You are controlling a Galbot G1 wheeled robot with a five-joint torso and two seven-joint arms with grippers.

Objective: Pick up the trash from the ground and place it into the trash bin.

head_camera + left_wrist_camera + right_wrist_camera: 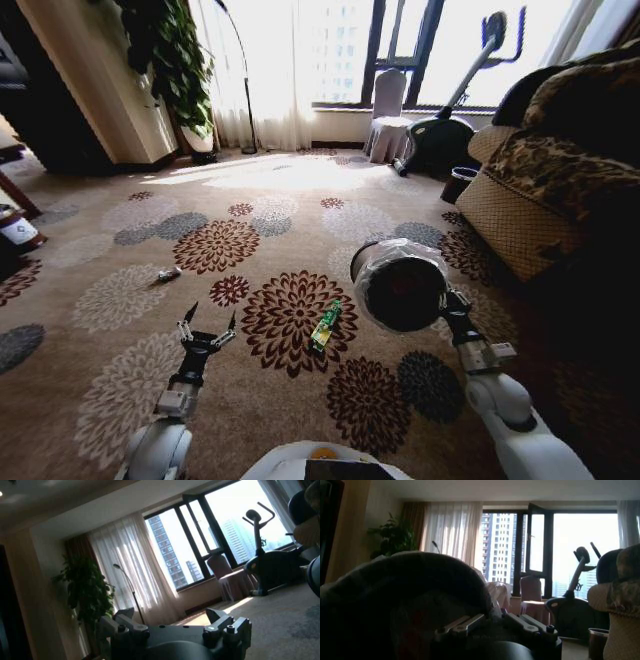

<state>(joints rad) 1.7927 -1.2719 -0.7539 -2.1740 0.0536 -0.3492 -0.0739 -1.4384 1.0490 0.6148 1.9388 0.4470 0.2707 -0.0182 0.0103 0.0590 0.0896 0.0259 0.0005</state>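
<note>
A: State the position of the largest task item.

B: The trash bin is off the carpet, carried at the right end effector, to the robot's front right. The fingers are closed on its lined rim; the right wrist view shows them pressed to the bin wall. The mouth tilts toward the robot.

A: Handling properties of the bin?

B: Judged light and rigid. The clear liner is slippery film, so the grip should clamp rim and liner together.

A: The left arm?

B: The left end effector hangs low over the carpet, fingers spread wide, holding nothing.

A: Remaining litter?

B: A green wrapper lies flat on a dark red flower motif, between the two end effectors, just beside the bin. A small pale scrap lies farther off, ahead of the left end effector.

A: Grasp guidance for the wrapper?

B: Judged thin, soft and nearly weightless; it will crumple and may slide on the pile. Pinch across its narrow width near the middle, pressing lightly into the carpet.
</note>
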